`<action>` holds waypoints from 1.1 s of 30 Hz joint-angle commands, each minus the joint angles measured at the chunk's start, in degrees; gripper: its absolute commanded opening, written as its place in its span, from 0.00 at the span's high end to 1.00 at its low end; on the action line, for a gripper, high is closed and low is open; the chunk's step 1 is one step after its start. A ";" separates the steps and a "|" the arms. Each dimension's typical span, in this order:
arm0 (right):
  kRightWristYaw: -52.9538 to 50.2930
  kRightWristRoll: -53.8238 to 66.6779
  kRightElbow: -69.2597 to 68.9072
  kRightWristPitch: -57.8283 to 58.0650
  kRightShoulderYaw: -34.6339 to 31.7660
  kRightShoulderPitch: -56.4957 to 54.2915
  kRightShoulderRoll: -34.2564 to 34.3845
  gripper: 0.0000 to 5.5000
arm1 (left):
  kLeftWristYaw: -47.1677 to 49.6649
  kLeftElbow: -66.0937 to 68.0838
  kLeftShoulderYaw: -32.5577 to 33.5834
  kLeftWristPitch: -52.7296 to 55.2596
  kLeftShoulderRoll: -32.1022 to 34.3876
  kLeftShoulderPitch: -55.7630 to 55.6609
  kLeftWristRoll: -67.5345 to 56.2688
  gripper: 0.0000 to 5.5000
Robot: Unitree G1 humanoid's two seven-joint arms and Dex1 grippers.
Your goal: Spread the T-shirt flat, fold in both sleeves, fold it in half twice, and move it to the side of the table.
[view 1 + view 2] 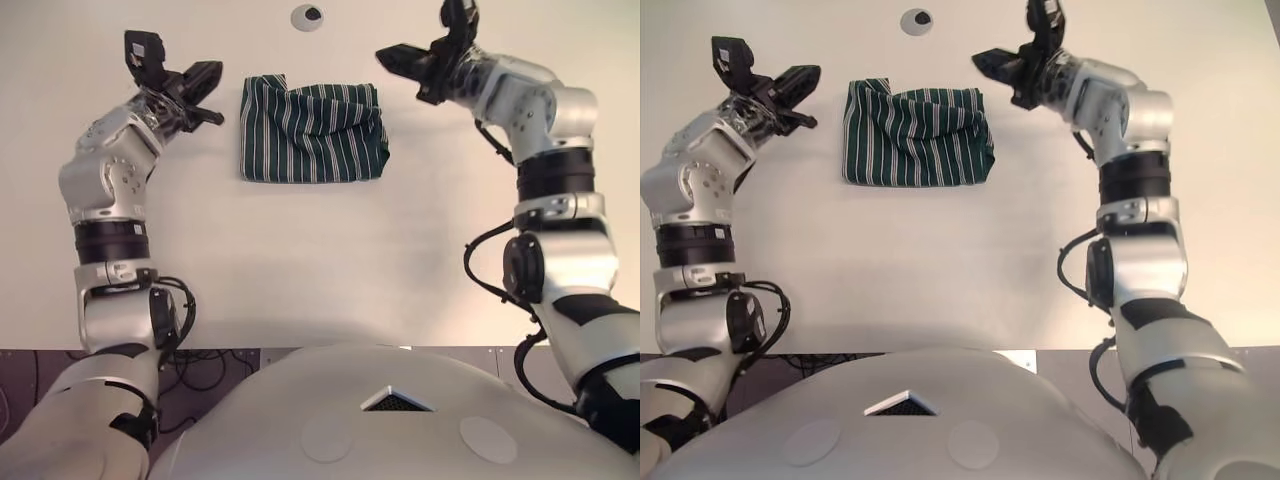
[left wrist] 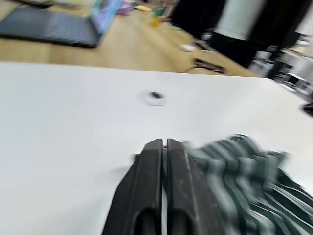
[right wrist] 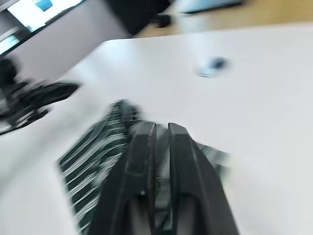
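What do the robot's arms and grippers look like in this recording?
The left arm and right arm are glossy silver-white rounded shells, each ringed by a black band. Loose black cables loop out near the lower joints. The left gripper and right gripper are matte black and tapering, each carrying a black camera block.

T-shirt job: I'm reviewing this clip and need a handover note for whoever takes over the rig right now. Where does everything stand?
Left gripper: shut, empty, just left of the T-shirt.
Right gripper: shut, empty, just right of it.
T-shirt: a compact folded bundle on the far middle of the table, between the grippers, held by neither.
Done: the folding looks finished, though the far edge is a bit rumpled.
Left: move it to the side of the table.
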 commanded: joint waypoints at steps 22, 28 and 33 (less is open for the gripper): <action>-5.71 -11.93 30.71 -22.97 1.02 -10.71 14.50 1.00 | -5.46 -4.42 -12.05 -6.23 4.74 5.61 13.58 1.00; -16.08 -16.73 41.44 -17.05 0.91 -11.09 13.57 1.00 | -1.33 -7.23 -5.77 -4.03 1.85 3.26 9.16 1.00; -34.55 -13.84 47.89 -19.91 -8.36 -7.77 5.60 1.00 | 3.70 -10.61 0.02 -0.83 -0.35 2.31 4.75 1.00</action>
